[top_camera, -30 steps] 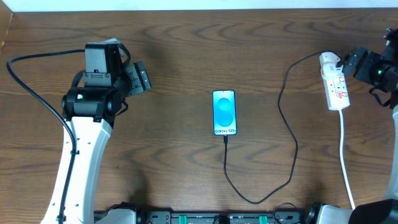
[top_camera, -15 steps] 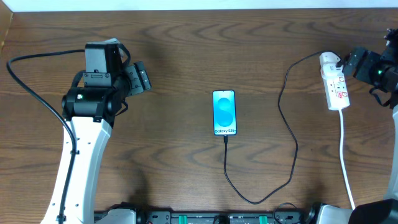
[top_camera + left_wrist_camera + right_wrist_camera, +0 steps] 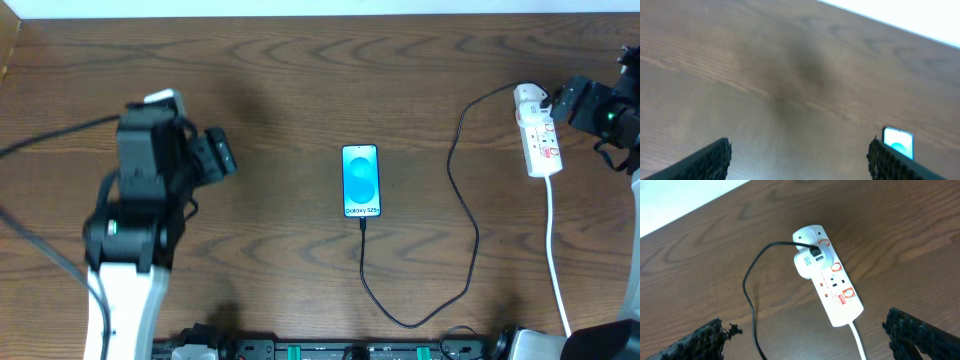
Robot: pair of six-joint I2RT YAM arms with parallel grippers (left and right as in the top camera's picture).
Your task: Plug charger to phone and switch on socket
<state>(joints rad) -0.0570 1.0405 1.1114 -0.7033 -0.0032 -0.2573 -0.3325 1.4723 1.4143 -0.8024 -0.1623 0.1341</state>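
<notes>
The phone [image 3: 361,181] lies flat in the middle of the table with its blue screen lit; a corner of it shows in the left wrist view [image 3: 898,141]. The charger [image 3: 466,222], a thin black cable, meets the phone's near end, loops toward the front edge and runs up to the white plug in the socket [image 3: 538,135]. In the right wrist view the socket [image 3: 829,280] lies ahead with the charger [image 3: 751,300] plugged into its far end. My left gripper [image 3: 222,152] is open and empty, left of the phone. My right gripper [image 3: 566,100] is open and empty, just right of the socket.
The socket's white cord [image 3: 555,250] runs from its near end to the table's front edge at the right. The left arm's black cable [image 3: 40,250] hangs at the far left. The table's far edge meets a white surface [image 3: 320,6].
My left arm has swung left and toward the front and is blurred by motion; its gripper shifted slightly. The right arm, phone, charger and socket have not moved.
</notes>
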